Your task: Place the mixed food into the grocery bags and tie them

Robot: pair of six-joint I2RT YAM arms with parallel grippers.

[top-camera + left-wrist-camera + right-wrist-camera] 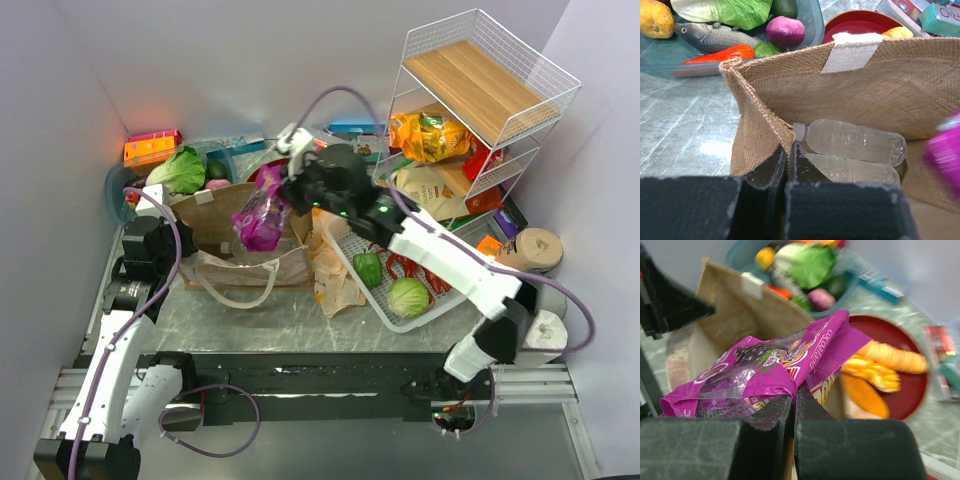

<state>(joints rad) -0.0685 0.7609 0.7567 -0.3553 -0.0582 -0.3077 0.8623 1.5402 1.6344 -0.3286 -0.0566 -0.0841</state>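
The purple packet (262, 220) is gripped in the closed right tool (794, 402) over the open brown bag (215, 215), its long axis crosswise to the fingers. The bag's rim is clamped by the left tool (788, 152). Two clear bottles (852, 142) lying inside are shown best by the left wrist view, where the packet is cut to a blurred edge.

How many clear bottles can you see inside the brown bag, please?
2. Both lie on their sides at the bottom of the brown bag: the far bottle by the back wall, the near bottle beside it. Others may be hidden.
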